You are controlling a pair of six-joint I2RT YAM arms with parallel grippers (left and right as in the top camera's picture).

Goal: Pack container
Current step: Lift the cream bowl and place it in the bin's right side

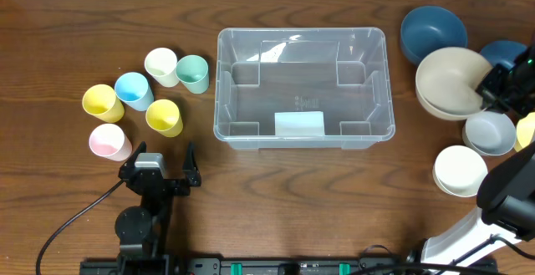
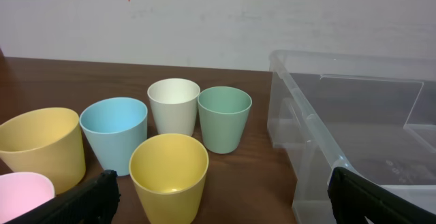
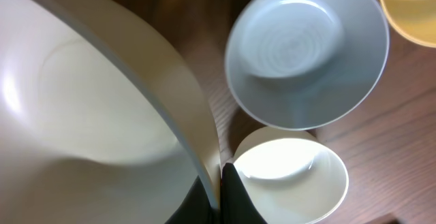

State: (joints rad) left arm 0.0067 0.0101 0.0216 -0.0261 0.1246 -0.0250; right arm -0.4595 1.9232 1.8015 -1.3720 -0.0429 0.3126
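Dark wood table (image 1: 276,191), white wall behind, and we're right at the start. The container (image 1: 301,87) sits mid-table, nothing in it but its white label (image 1: 299,124). So step one by my read: first bowl going in.

R side has the action. The right gripper (image 3: 219,190) is on the rim of the big beige bowl (image 1: 447,78), dark fingers closed either side of the lip as far as the wrist cam shows. Looks like a pinch grip on the edge. Grey-blue bowl (image 3: 306,50) and cream bowl (image 3: 289,176) lie just beside it, so not much room.

Next move, I'd say: clear the neighbours, carry L to the container. A rim pinch on a wide bowl may let it swing, so go slow.

The left gripper (image 1: 165,156) is parked near the table's front edge, jaws spread wide, holding nothing, facing the cups, yellow cup (image 2: 168,173) closest.
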